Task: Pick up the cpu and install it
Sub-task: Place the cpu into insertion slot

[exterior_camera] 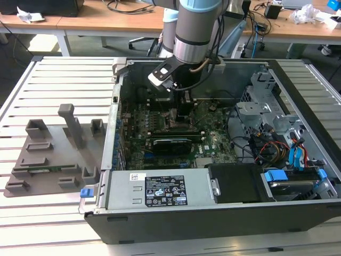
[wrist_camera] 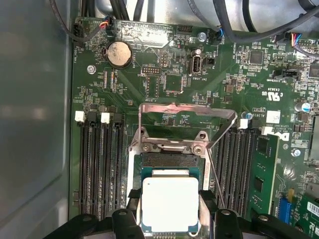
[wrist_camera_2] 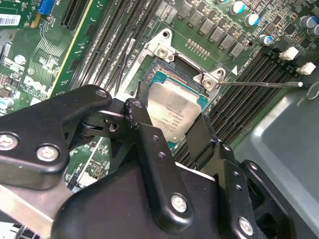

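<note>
power supply label (exterior_camera: 156,190): print unreadable | cpu (wrist_camera_2: 175,113): faint markings unreadable

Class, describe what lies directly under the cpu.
Under the cpu, which the gripper clasps, sits the open socket on the motherboard, its load plate raised. The chip covers only part of the socket's contacts, so it is not yet seated.

Robot arm (exterior_camera: 194,32) down inside open computer case (exterior_camera: 213,226), above motherboard (exterior_camera: 216,143).

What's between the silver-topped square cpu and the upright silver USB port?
A raised silver metal socket frame, hinged open, between the silver-topped square cpu and the upright silver USB port, in the first wrist view.
</note>
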